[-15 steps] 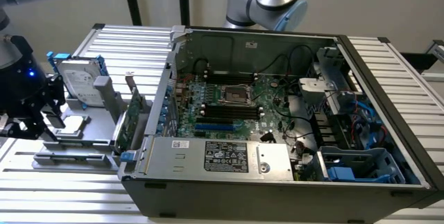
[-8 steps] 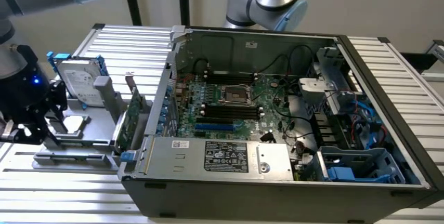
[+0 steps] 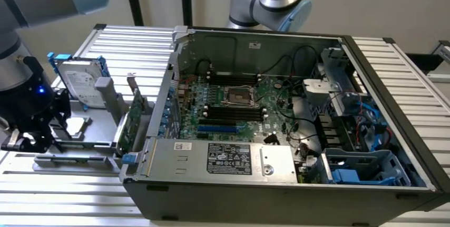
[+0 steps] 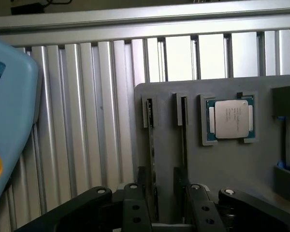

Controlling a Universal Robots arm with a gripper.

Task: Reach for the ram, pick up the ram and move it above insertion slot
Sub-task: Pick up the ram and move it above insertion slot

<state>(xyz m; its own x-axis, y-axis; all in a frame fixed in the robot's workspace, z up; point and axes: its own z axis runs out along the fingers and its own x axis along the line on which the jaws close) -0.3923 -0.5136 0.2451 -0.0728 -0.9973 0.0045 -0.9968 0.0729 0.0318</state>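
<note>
Grey holder (image 4: pixel 241 164) question: why is the ram (image 4: pixel 151 145) parked on its edge in a groove instead of lying flat? From the wrist cam it's just a thin sliver beside a second groove, with the CPU (image 4: pixel 230 119) in its own pocket next door.

@OP my guess is it's for the gripper (image 4: pixel 166 215). Standing up, the stick offers both flat faces to a pincer, and it's already turned the way it has to go into the board slots (image 3: pixel 232 114). Flat on the table (image 4: pixel 87 121) there'd be nothing to pinch.

OP here: makes sense. Right now the jaws are part open and holding nothing — a finger (image 4: pixel 135 208) on either side of the pair of grooves, at the holder's near end. Looks like the reach step to me, no grasp yet.

@OP agreed. In the exterior view the arm is at the holder on that view's left, well apart from the board inside the open case (image 3: pixel 281 195), so the ram sits in its groove. Can't tell if the second groove has a stick too — too dark. Don't confuse it with the broader green card (image 3: pixel 126 124) standing by the case wall.
</note>
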